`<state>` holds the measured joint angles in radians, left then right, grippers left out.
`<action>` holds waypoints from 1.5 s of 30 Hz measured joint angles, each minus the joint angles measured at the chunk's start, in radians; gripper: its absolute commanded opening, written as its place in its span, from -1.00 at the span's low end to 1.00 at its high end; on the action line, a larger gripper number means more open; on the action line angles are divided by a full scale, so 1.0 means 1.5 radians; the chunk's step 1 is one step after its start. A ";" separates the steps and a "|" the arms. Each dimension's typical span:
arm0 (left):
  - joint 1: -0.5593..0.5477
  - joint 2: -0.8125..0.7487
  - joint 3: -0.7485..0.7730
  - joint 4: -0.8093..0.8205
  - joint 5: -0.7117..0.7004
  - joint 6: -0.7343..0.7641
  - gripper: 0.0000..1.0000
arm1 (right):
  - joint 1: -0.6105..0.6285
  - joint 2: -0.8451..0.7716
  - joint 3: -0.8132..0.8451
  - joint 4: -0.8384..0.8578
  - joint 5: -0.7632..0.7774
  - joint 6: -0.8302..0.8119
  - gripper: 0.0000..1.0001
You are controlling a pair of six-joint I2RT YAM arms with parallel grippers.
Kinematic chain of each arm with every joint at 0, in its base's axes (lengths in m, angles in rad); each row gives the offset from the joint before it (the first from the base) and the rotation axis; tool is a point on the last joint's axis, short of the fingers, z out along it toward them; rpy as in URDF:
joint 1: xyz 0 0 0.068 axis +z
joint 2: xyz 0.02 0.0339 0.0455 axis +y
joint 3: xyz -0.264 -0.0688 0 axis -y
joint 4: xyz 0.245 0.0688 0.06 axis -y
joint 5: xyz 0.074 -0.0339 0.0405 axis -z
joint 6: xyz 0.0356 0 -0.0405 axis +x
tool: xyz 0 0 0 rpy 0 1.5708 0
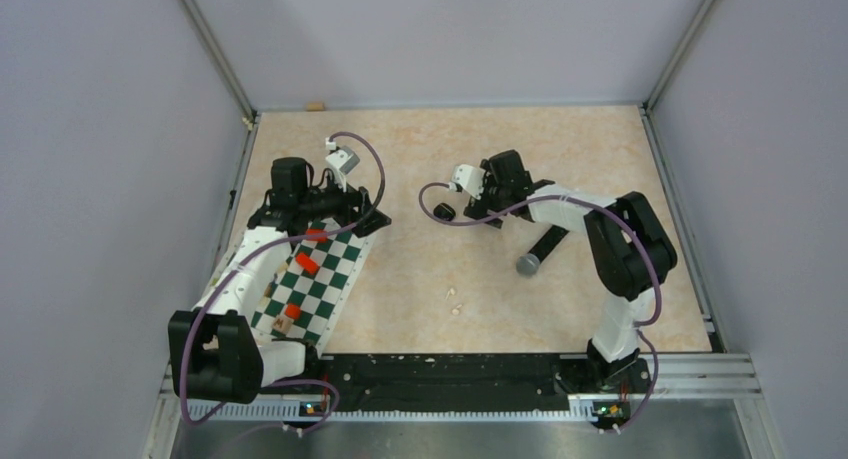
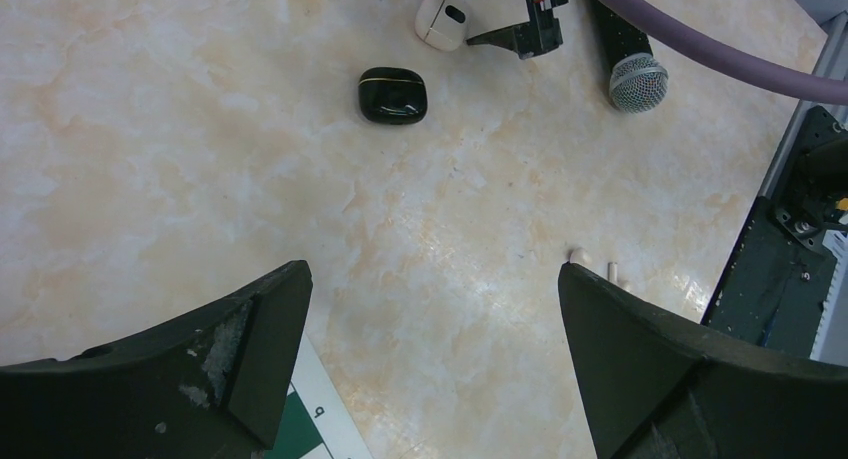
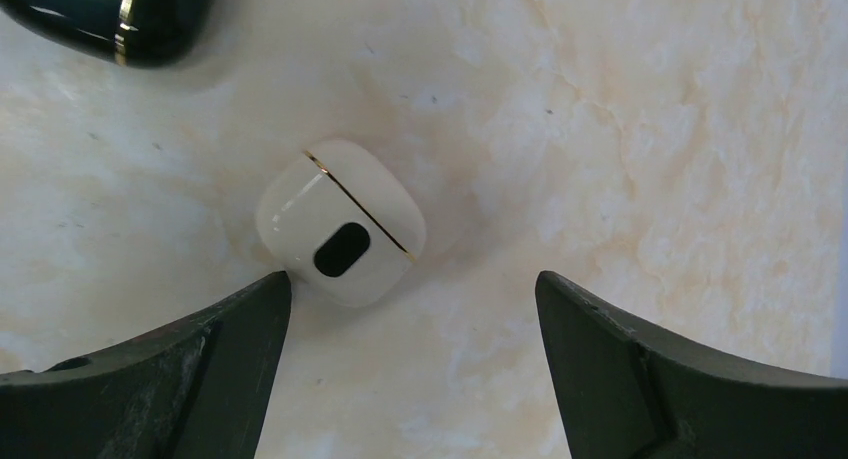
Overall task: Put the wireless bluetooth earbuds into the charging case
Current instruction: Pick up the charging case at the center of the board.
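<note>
Two tiny white earbuds (image 2: 576, 251) lie on the marble table just past my left gripper's right fingertip; the top view shows them as specks (image 1: 455, 300) in the near middle. A shut white charging case (image 3: 340, 222) with a gold seam lies just ahead of my right gripper (image 3: 412, 284), close to its left fingertip. My right gripper is open with nothing between its fingers. A shut black case (image 2: 392, 95) sits beside the white case (image 2: 442, 19). My left gripper (image 2: 433, 279) hangs open and empty over bare table, well short of both cases.
A microphone (image 1: 540, 251) lies under the right arm's forearm. A green and white chessboard mat (image 1: 320, 279) with red pieces (image 1: 307, 263) lies beneath the left arm. A metal rail (image 2: 800, 179) bounds the table's near edge.
</note>
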<state>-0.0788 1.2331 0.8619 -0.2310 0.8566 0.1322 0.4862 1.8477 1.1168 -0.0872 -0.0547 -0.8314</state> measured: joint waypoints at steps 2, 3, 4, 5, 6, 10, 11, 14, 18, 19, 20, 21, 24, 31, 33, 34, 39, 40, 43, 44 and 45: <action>0.000 0.000 0.000 0.000 0.001 -0.001 0.97 | 0.008 0.000 0.008 -0.017 -0.006 0.017 0.85; 0.000 0.000 0.000 0.000 0.001 -0.002 0.97 | 0.012 0.000 0.019 -0.038 -0.014 0.027 0.85; 0.000 0.000 0.000 0.000 0.002 -0.002 0.97 | 0.014 0.000 0.030 -0.055 -0.022 0.034 0.85; 0.000 0.000 0.000 0.000 0.003 -0.002 0.97 | 0.015 0.000 0.048 -0.082 -0.035 0.043 0.85; 0.001 0.000 0.000 0.001 0.003 -0.002 0.98 | 0.014 0.000 0.065 -0.102 -0.048 0.050 0.85; 0.001 0.000 0.000 0.001 0.010 -0.002 0.97 | -0.005 0.000 0.169 -0.196 -0.124 0.069 0.80; 0.001 0.000 0.000 0.001 0.011 -0.002 0.97 | -0.011 0.000 0.190 -0.212 -0.136 0.073 0.78; 0.001 0.000 0.000 0.001 0.014 -0.002 0.97 | -0.042 0.013 0.281 -0.255 -0.162 0.085 0.74; 0.001 0.000 0.000 0.001 0.016 -0.002 0.97 | -0.068 0.071 0.361 -0.244 -0.129 0.102 0.72; 0.001 0.000 0.000 0.001 0.016 -0.002 0.97 | -0.071 0.086 0.364 -0.239 -0.120 0.104 0.72; 0.001 0.000 0.000 0.001 0.017 -0.002 0.97 | -0.073 0.105 0.365 -0.237 -0.110 0.107 0.72; 0.002 0.000 0.000 0.001 0.017 -0.001 0.97 | -0.073 0.126 0.365 -0.237 -0.099 0.108 0.72; 0.002 0.001 0.000 0.001 0.019 -0.001 0.98 | -0.072 0.173 0.356 -0.236 -0.080 0.108 0.72; 0.002 0.007 0.000 0.001 0.020 -0.001 0.97 | -0.072 0.184 0.310 -0.204 -0.064 0.097 0.71; 0.002 0.009 -0.001 0.001 0.020 -0.001 0.98 | -0.072 0.184 0.302 -0.190 -0.065 0.087 0.70; 0.002 0.009 0.000 0.001 0.020 -0.001 0.97 | -0.072 0.181 0.298 -0.186 -0.067 0.078 0.70; 0.002 0.009 -0.001 0.001 0.020 -0.001 0.97 | -0.072 0.160 0.266 -0.186 -0.096 0.042 0.69; 0.002 0.009 -0.001 0.001 0.020 -0.001 0.97 | -0.072 0.156 0.261 -0.190 -0.102 0.037 0.69; 0.003 0.009 -0.001 0.001 0.021 -0.001 0.98 | -0.072 0.149 0.254 -0.204 -0.113 0.033 0.69; 0.004 0.009 -0.001 0.001 0.023 -0.001 0.98 | -0.072 0.149 0.254 -0.207 -0.115 0.033 0.69; 0.004 0.009 -0.001 0.001 0.024 -0.001 0.97 | -0.072 0.148 0.254 -0.212 -0.118 0.033 0.69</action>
<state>-0.0731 1.2465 0.8612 -0.2298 0.8928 0.1310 0.3775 2.0693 1.4982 -0.4057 -0.2314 -0.7826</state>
